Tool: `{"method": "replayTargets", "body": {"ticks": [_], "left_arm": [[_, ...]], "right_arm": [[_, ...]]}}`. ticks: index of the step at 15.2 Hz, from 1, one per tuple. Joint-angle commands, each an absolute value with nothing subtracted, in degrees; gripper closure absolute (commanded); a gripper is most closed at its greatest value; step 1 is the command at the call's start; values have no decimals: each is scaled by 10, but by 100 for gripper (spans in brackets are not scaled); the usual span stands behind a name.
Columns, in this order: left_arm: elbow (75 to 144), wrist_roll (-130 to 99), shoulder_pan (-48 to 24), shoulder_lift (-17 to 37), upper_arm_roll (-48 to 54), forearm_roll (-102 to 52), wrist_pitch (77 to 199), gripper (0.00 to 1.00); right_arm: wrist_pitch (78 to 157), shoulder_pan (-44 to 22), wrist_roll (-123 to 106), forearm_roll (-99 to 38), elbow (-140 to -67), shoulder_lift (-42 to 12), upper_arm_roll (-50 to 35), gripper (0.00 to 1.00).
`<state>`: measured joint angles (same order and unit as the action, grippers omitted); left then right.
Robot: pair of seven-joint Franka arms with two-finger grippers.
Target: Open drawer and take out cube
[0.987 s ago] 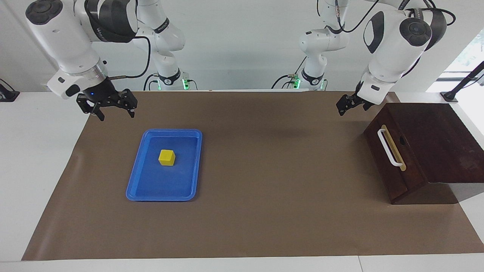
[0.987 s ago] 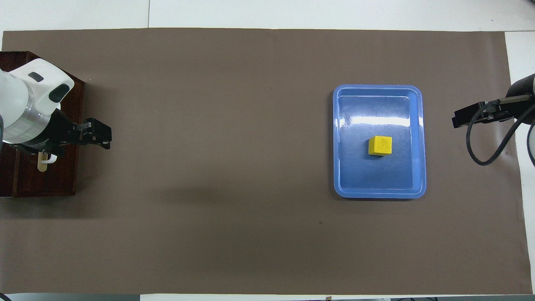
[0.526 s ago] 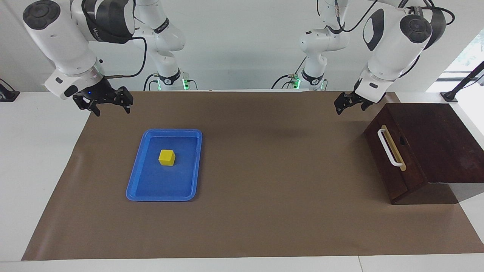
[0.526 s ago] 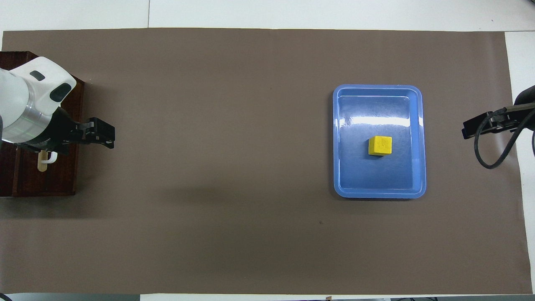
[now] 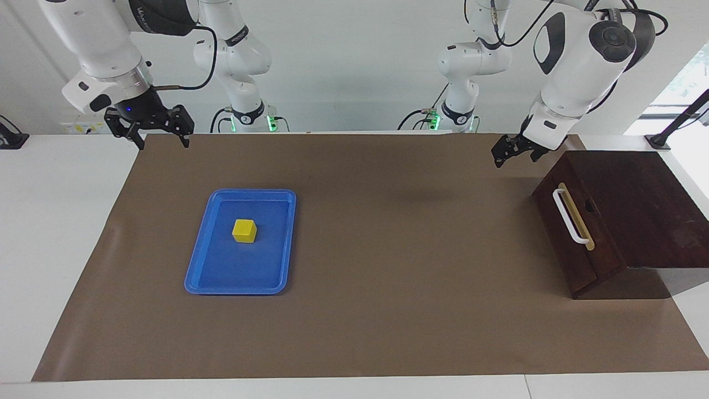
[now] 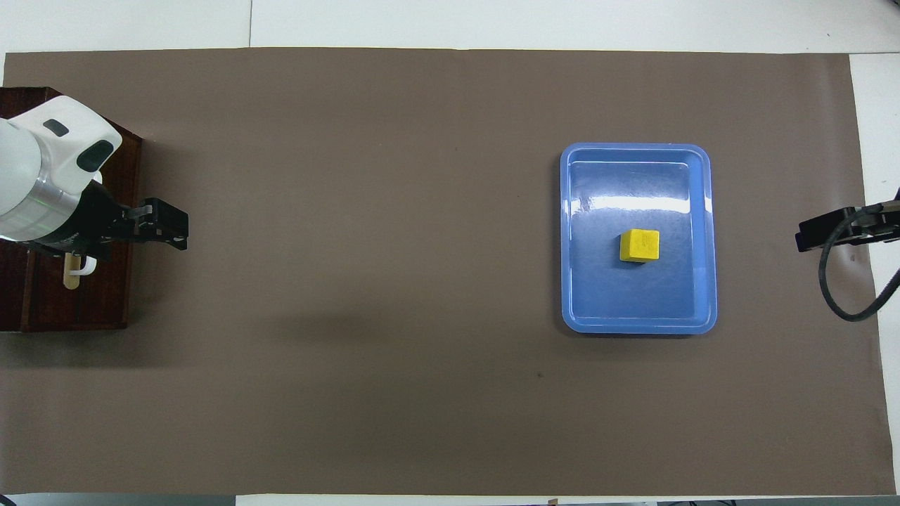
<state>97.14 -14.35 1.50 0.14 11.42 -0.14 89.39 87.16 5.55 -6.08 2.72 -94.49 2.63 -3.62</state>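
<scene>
The dark brown wooden box point(image 5: 637, 205) stands at the left arm's end of the table. Its drawer point(image 5: 576, 244) is shut, and the white bar handle point(image 5: 570, 216) faces the middle of the table. The handle also shows in the overhead view point(image 6: 83, 266). The yellow cube point(image 5: 244, 230) lies in the blue tray point(image 5: 207, 266) toward the right arm's end, also seen from overhead point(image 6: 639, 245). My left gripper point(image 5: 514, 155) hangs in the air over the mat in front of the drawer, touching nothing. My right gripper point(image 5: 162, 143) is open, empty and raised over the mat's edge, clear of the tray.
A brown mat point(image 5: 388, 310) covers most of the white table point(image 5: 55, 233). The blue tray point(image 6: 569, 309) holds only the cube. The right arm's cable point(image 6: 837, 295) loops over the mat's end.
My right gripper has risen and drawn back away from the tray toward the table's end. My left gripper has barely shifted. Cube, tray and drawer have not moved.
</scene>
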Motion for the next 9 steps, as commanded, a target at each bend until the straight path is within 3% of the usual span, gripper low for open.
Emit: {"method": "replayTargets", "body": {"ticks": [1,9], "left_arm": [[963,-134,7,-7,108,-11,876,0],[941,-138,8,-14,111,-11,848,0]], "right_arm": [[872,56,-42,29,-956,23,-37,0],[865,56,-41,19,-954,28,-38,0]]}}
